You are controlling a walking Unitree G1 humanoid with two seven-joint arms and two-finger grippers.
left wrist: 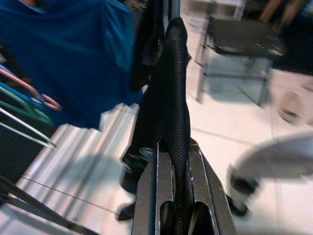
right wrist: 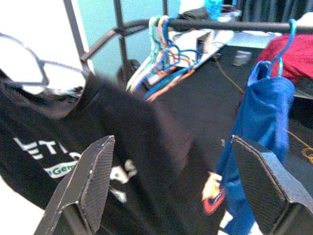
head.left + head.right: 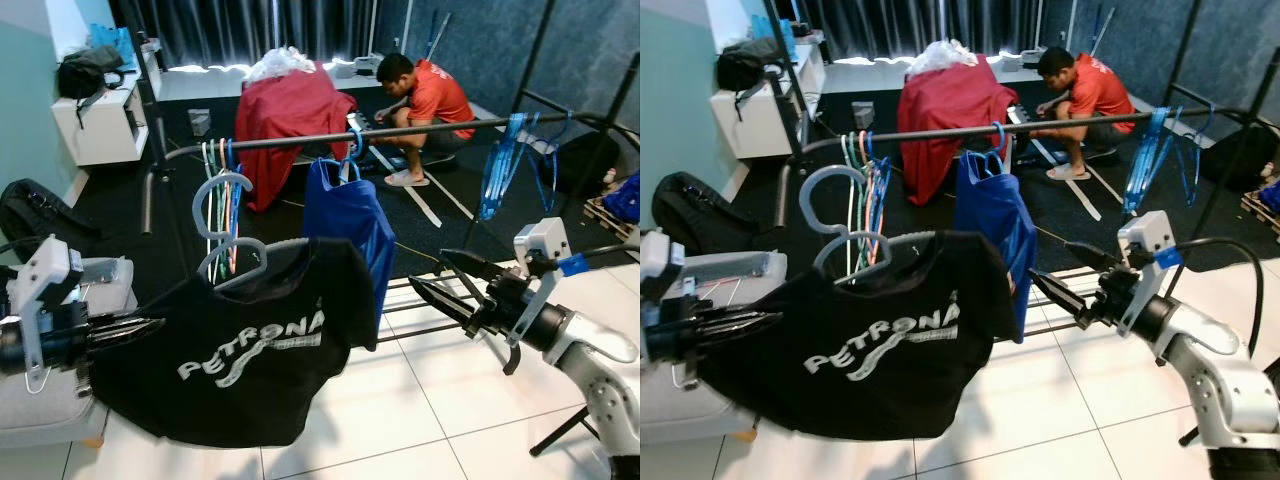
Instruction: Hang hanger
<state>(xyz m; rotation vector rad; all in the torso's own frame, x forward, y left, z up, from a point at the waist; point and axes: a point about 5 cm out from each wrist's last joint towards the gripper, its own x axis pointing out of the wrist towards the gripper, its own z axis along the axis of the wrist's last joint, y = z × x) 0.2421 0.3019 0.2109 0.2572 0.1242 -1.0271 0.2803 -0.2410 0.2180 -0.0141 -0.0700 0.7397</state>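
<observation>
A black T-shirt (image 3: 250, 350) with white lettering hangs on a pale hanger (image 3: 222, 192). The hanger's hook sits just below the left end of the dark clothes rail (image 3: 400, 131), and I cannot tell if it touches it. My left gripper (image 3: 150, 326) is shut on the shirt's left edge, and black fabric (image 1: 171, 98) lies between its fingers in the left wrist view. My right gripper (image 3: 428, 268) is open to the right of the shirt, apart from it, with its fingers (image 2: 93, 176) spread wide.
A blue shirt (image 3: 350, 215) hangs mid-rail, several empty coloured hangers (image 3: 222, 160) at its left end and blue hangers (image 3: 505, 160) at its right. Behind the rail a person (image 3: 430, 100) crouches beside a red-covered object (image 3: 290, 120). A grey seat (image 3: 60, 400) is under my left arm.
</observation>
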